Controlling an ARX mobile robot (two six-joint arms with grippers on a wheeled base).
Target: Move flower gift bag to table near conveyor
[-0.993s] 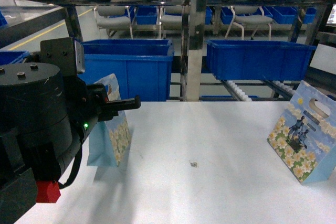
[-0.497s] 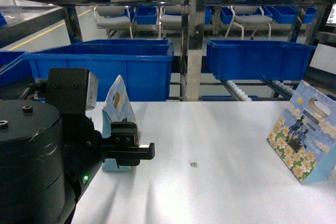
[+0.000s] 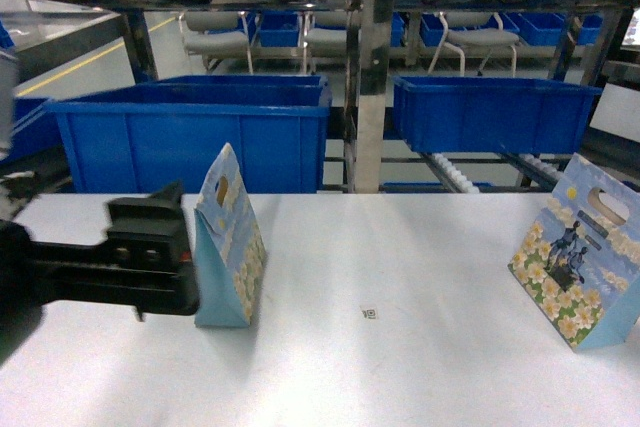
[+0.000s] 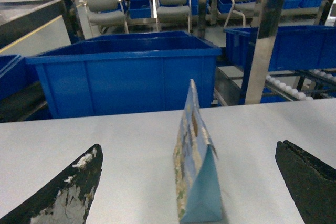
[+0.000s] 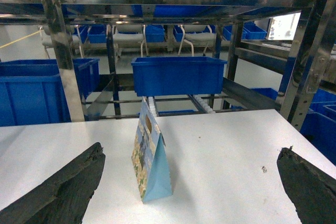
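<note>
**Black fingers apart, bags standing free**

Black left gripper [image 4: 189, 182] has its fingers wide apart, touching nothing; a flower gift bag [image 4: 195, 174] stands upright ahead of them, near the table's [image 3: 400, 367] back-left edge. The right gripper [image 5: 191, 184] is equally spread and empty. A second bag [image 3: 580, 257] leans at the right edge. Behind are blue bins [image 3: 200, 132] and the roller conveyor [image 3: 455, 175].

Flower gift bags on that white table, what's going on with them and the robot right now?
Two flower gift bags stand upright on the table: one on the left, another at the right edge. The left end effector is open and empty, its fingers drawn back from the left bag, not touching it. The right end effector is open too. Blue bins sit behind, by the conveyor.
</note>
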